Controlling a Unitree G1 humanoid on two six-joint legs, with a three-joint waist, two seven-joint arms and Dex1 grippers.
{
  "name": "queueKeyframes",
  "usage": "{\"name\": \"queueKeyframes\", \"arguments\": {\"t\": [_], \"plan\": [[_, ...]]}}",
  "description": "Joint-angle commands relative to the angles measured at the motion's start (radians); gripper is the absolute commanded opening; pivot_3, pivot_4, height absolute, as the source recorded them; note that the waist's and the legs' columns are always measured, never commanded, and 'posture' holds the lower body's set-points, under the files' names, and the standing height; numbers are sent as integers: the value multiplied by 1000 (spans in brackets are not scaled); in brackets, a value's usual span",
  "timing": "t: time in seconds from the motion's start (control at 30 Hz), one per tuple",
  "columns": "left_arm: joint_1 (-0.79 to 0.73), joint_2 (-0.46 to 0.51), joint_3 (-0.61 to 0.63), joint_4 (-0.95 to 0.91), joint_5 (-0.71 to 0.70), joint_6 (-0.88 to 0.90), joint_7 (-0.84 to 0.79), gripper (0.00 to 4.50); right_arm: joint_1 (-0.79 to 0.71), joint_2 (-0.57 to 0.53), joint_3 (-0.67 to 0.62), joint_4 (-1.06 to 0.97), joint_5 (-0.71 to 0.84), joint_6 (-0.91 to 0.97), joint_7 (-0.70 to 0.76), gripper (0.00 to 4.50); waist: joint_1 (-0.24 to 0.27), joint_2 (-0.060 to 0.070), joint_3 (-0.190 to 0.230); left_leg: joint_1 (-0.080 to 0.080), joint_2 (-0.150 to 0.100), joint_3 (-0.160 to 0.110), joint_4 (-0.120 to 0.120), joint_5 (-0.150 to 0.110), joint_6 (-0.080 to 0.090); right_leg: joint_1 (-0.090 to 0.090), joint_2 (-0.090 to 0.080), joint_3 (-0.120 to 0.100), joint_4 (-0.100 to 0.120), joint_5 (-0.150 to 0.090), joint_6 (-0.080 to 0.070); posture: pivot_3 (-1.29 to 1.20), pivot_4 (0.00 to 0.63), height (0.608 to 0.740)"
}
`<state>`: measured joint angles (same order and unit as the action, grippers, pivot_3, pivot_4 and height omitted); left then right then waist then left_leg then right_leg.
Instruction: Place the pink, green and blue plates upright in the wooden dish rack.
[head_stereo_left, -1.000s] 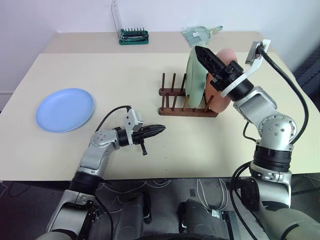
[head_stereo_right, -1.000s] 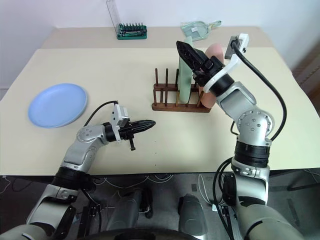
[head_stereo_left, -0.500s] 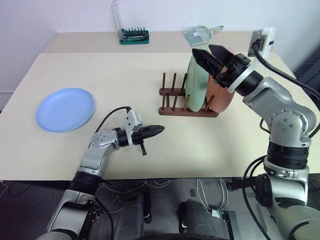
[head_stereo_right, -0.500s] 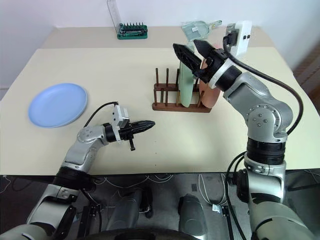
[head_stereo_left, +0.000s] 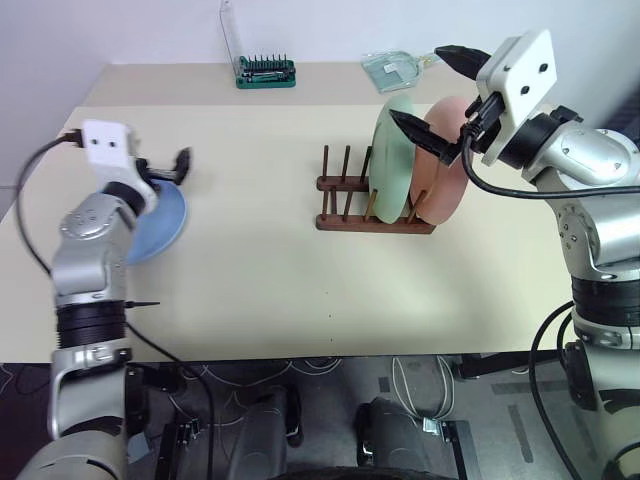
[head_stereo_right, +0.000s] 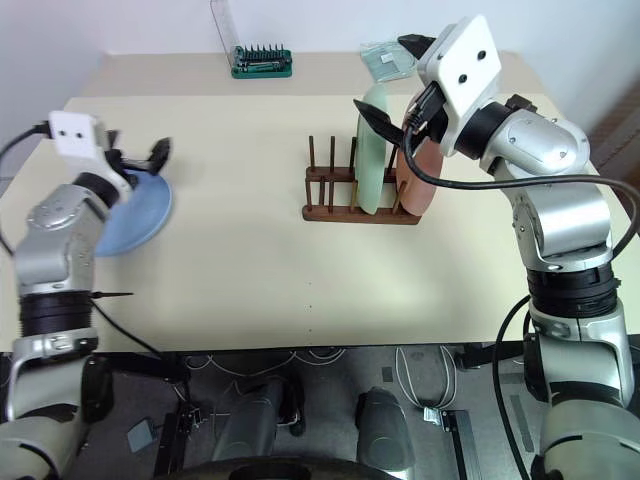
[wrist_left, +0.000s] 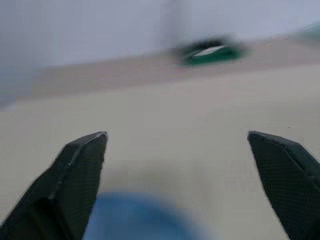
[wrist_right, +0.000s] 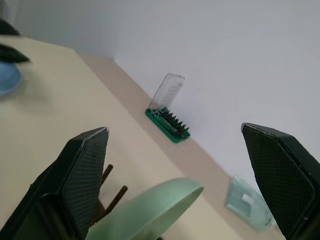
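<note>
The green plate (head_stereo_left: 393, 160) and the pink plate (head_stereo_left: 447, 170) stand upright side by side at the right end of the wooden dish rack (head_stereo_left: 343, 190). My right gripper (head_stereo_left: 437, 95) hovers open just above their top rims, holding nothing; the right wrist view shows the green plate's rim (wrist_right: 150, 210) below the spread fingers. The blue plate (head_stereo_right: 138, 212) lies flat at the table's left. Over its far edge my left gripper (head_stereo_left: 168, 168) is level and open, and the blue plate (wrist_left: 135, 220) shows blurred under its wide-apart fingers.
A green bit holder (head_stereo_left: 266, 71) with a clear raised lid sits at the table's back edge. A clear packet (head_stereo_left: 398, 68) lies further right along that edge. Three peg slots at the rack's left end stand free.
My left arm swung from the table's front middle up and left to the blue plate, and its gripper opened. My right gripper rolled and rose a little above the racked plates.
</note>
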<state>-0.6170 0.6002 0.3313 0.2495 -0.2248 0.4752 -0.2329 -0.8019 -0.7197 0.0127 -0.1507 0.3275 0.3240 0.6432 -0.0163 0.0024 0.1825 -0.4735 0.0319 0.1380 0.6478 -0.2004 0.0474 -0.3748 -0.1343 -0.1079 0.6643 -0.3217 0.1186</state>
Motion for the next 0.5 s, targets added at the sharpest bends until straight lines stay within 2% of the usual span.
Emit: {"name": "queueKeyframes", "arguments": {"t": [0.03,0.17,0.27,0.5], "plan": [[-59,75,84,48,16,133,106,4479,-39,27,0,-17,-8,-47,38,4379,3,-2,1,0,0,0,0,0,0,0,0,0,0,0,0,0,150,736],[-89,134,138,134,-31,324,106,4479,-36,64,24,-63,16,-35,91,4379,2,-3,1,-1,0,0,0,0,0,0,0,0,0,0,0,0,150,736],[-66,161,108,169,0,388,110,4479,-28,81,30,-85,22,-25,111,4379,3,-3,1,0,0,0,0,0,-1,0,0,0,0,0,0,0,150,736],[-59,164,141,241,-3,462,147,4479,-16,98,32,-107,15,-6,125,4379,0,-5,1,0,0,0,0,1,-2,-1,1,0,1,0,0,0,150,736]]}}
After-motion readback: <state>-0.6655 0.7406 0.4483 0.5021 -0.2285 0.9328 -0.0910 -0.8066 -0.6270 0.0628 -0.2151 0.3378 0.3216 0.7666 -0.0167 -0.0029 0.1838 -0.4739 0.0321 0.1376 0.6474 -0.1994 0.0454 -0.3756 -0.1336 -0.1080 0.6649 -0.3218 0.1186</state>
